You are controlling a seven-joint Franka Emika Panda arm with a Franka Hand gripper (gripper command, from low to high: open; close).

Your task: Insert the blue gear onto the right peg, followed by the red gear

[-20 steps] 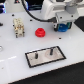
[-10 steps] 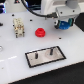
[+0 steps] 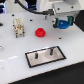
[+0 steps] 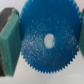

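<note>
The blue gear (image 4: 48, 41) is gripped between the fingers (image 4: 9, 42) of the end effector (image 3: 62, 23), raised above the tabletop (image 3: 15, 57). The red gear (image 3: 40, 33) is seen lying on the tabletop, well apart from the right peg (image 3: 50, 51).

Bright even overhead light, soft shadows, low-res blur both views; wrist close-up out of focus.

On the desk (image 3: 15, 60) the plate (image 3: 46, 55) lies nearest the camera, carrying the right peg (image 3: 50, 50) and a thinner pin (image 3: 37, 54) toward the exterior view's left. Behind it sits the red gear (image 3: 40, 32). The blue gear (image 3: 63, 23) hangs above the desk at the exterior view's right (between the jaws).
</note>
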